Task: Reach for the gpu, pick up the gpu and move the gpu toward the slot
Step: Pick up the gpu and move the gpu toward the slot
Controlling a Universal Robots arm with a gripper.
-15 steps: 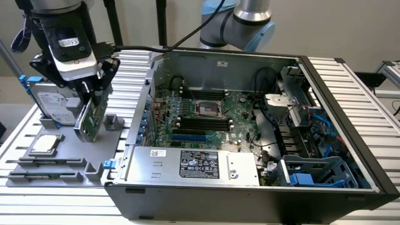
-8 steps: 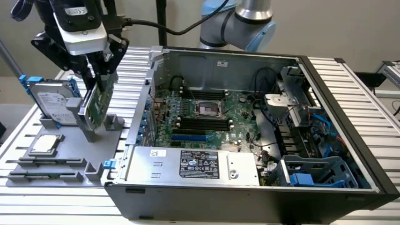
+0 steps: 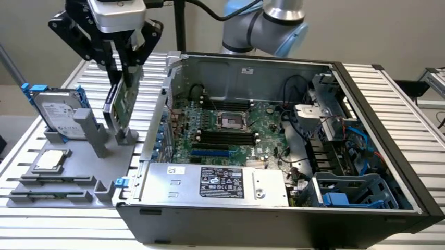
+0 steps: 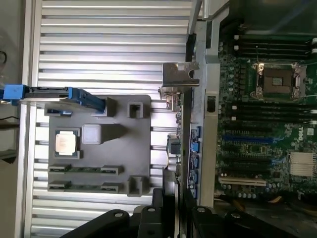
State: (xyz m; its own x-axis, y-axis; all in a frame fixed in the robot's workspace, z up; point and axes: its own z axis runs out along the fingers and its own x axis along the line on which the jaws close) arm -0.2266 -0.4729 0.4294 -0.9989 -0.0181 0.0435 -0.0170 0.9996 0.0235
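Now, pincer: the pincer [image 3: 125, 62] is hanging over the grey fixture and its two dark fingers are closing on the top edge of the gpu [image 3: 120, 104]; they look clamped on the card, one finger on each face.
Gpu position: the gpu is standing on edge, slightly tilted, its lower end sitting at or just above a post of the holder tray [image 3: 76, 166]; whether it is touching the post cannot be told. In the wrist view the card is showing edge-on, with its silver bracket [image 4: 179, 78] at the far end.
Handling: judging by its look, the card is being a thin, stiff, light thing, yet fragile; the green board carries small parts, so the bare upper edge is seeming the safest place to take hold, away from the contact strip and the bracket.
Tray neighbours: a hard drive [image 3: 59, 112] with blue rails is standing upright on the exterior view's left of the card, and a square processor chip [image 3: 52, 160] is lying flat nearer the tray's front.
Computer case: the open case [image 3: 292, 208] is lying just beside the tray on the exterior view's right, its motherboard [image 3: 230, 130] facing up with the expansion slots [image 4: 250, 139] showing.
Desk: the slatted metal desk [image 3: 396, 88] is carrying both tray and case.
Progress: the card seems gripped but is still well apart from the slots.
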